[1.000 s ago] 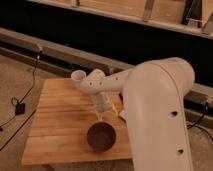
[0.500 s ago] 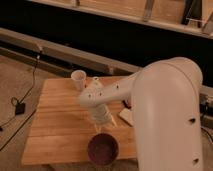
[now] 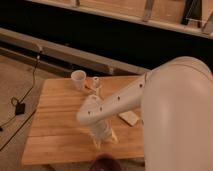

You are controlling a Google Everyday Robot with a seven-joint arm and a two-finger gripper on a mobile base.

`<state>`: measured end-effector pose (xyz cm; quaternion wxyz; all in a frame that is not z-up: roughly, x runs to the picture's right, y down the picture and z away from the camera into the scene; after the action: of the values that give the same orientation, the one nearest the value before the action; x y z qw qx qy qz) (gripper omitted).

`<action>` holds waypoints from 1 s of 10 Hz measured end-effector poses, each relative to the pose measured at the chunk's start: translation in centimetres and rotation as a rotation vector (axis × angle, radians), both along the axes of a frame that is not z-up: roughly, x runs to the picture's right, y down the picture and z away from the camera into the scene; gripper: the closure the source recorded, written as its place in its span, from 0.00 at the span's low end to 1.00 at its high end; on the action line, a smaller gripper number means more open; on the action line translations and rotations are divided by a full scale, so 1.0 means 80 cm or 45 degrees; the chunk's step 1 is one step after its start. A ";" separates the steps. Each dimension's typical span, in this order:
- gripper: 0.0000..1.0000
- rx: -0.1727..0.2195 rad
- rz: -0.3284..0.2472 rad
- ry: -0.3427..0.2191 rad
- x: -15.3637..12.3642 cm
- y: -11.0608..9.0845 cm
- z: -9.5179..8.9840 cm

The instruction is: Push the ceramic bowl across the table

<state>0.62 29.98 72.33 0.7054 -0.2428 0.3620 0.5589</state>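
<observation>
**Bowl at the desk's near edge, push nearly spent**

The ceramic bowl (image 3: pixel 105 163) sits at the very front edge of the desk (image 3: pixel 57 125), partly cut off by the bottom of the view. Just behind it the gripper (image 3: pixel 103 140) points down, fingers well parted, holding nothing. The push looks close to done; any further shove risks tipping the bowl off. Farther back stand a white cup (image 3: pixel 78 79) and a small wooden block (image 3: pixel 129 118).

At bottom centre, the glossy maroon ceramic bowl (image 3: pixel 105 163) sits at the light plank-striped wooden table's (image 3: pixel 57 117) near edge, the white gripper (image 3: pixel 103 140) just above it.
</observation>
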 end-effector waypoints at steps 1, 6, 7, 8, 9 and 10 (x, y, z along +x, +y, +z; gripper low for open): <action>0.35 0.004 0.010 0.004 0.001 0.011 -0.009; 0.35 0.028 0.057 0.020 0.009 0.059 -0.045; 0.35 0.030 0.059 0.010 0.005 0.059 -0.046; 0.35 0.029 0.060 0.013 0.007 0.060 -0.046; 0.35 0.029 0.075 0.004 0.005 0.061 -0.047; 0.35 0.029 0.075 0.004 0.005 0.061 -0.047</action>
<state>1.02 34.83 68.59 0.6907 -0.2444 0.3495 0.5839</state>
